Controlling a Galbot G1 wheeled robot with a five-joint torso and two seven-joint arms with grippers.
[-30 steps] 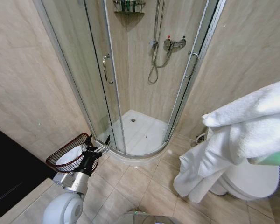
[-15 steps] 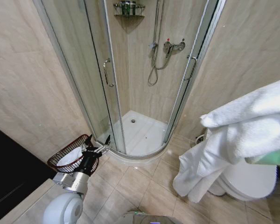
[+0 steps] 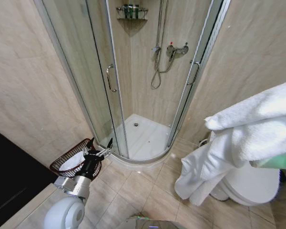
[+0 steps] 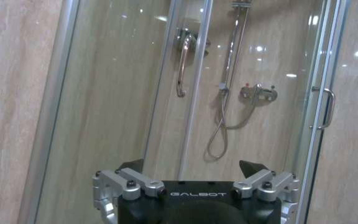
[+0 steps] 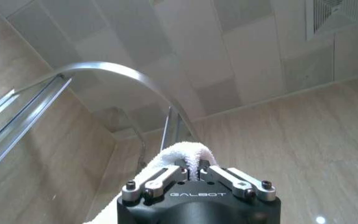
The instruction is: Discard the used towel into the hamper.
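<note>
The used towel (image 3: 250, 136) is large and white. It hangs in thick folds at the right of the head view, its lower end dangling above the floor. In the right wrist view my right gripper (image 5: 195, 169) is shut on a fold of the towel (image 5: 182, 154), held high and pointing up at the ceiling. The hamper (image 3: 62, 159), a small reddish-brown wire basket, stands on the floor at lower left against the wall, with something white inside. My left gripper (image 3: 99, 144) hovers open just right of the hamper, by the shower door. Nothing is between its fingers (image 4: 132, 167).
A curved glass shower enclosure (image 3: 148, 86) with a raised white tray fills the corner ahead. A white toilet (image 3: 252, 186) stands under the hanging towel at the right. A dark panel (image 3: 9, 181) borders the lower left. Beige floor tiles (image 3: 143, 191) lie between hamper and toilet.
The whole head view has shifted slightly, so the camera moved. The towel's hanging end sits a little lower and further left. The left gripper keeps its place by the hamper.
</note>
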